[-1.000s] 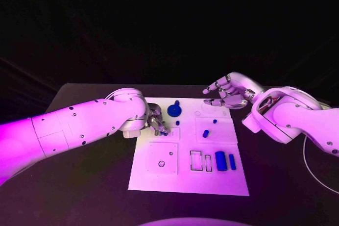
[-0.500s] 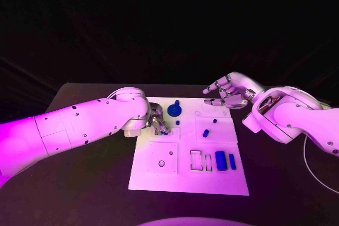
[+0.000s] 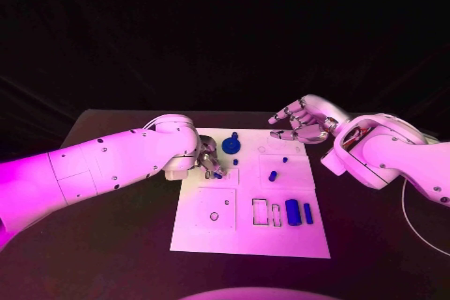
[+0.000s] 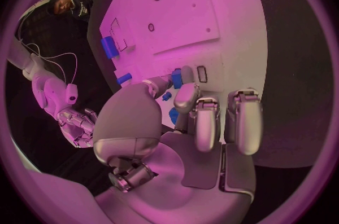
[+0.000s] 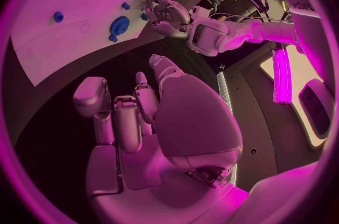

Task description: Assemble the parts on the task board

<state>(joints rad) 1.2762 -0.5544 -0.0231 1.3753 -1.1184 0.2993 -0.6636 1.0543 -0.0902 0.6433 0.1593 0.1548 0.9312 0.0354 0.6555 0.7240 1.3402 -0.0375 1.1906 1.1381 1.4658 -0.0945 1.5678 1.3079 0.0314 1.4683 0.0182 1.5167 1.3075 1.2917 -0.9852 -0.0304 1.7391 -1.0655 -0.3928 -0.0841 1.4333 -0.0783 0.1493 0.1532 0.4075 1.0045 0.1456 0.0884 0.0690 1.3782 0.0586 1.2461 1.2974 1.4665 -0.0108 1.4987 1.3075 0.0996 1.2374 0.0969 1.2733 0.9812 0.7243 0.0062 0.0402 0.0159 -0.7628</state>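
The white task board (image 3: 248,238) lies in the middle of the black table. My left hand (image 3: 208,161) hovers low over its upper left part and pinches a small blue part (image 3: 218,175) (image 4: 177,78) between thumb and a finger, right at a small rectangular slot (image 3: 229,177). My right hand (image 3: 305,123) hangs above the board's far right corner, fingers apart and holding nothing. A round blue part (image 3: 231,146) (image 5: 118,26) and a small blue peg (image 3: 235,162) lie just beside my left hand.
More blue parts lie on the board: a peg (image 3: 273,177), a small piece (image 3: 285,160), a thick cylinder (image 3: 293,213) and a thin bar (image 3: 307,214). Two outlined rectangular slots (image 3: 261,212) sit left of the cylinder. A round hole (image 3: 214,217) marks the lower left panel.
My left hand has stayed at the small slot with the blue part in its fingers. The right hand has stayed in place.
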